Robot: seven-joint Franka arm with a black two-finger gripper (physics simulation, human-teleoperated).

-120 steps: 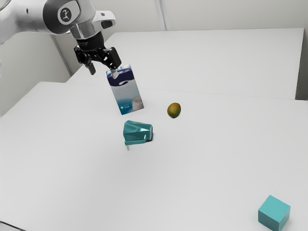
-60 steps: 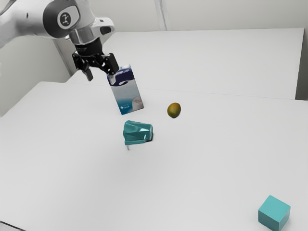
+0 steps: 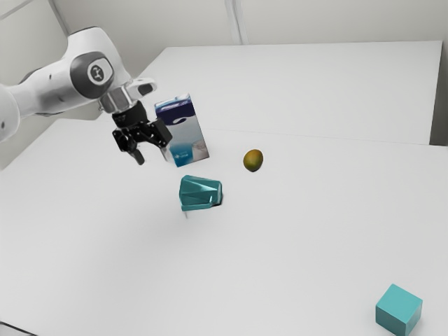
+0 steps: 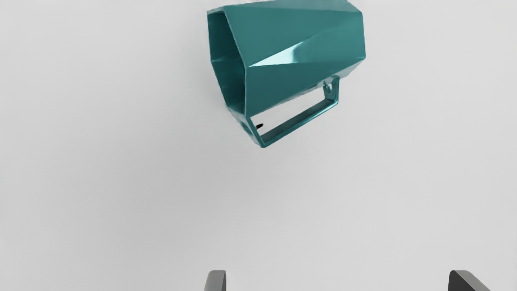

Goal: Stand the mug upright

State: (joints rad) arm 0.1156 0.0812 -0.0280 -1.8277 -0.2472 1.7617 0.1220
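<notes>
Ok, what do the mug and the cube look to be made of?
The mug: hard and glossy, perhaps glazed ceramic, plastic or painted metal; one facet carries a bright highlight. The cube: smooth and matte, possibly plastic or painted wood; its evenly coloured faces show no grain or glare.

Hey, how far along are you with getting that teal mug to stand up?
Nothing looks done yet: the mug lies on its side, its open mouth facing sideways. Nothing is in hand either; my gripper is open, hanging over the table short of the mug. Left to do, most likely: reach it, grip it, turn it base-down and release it.
</notes>
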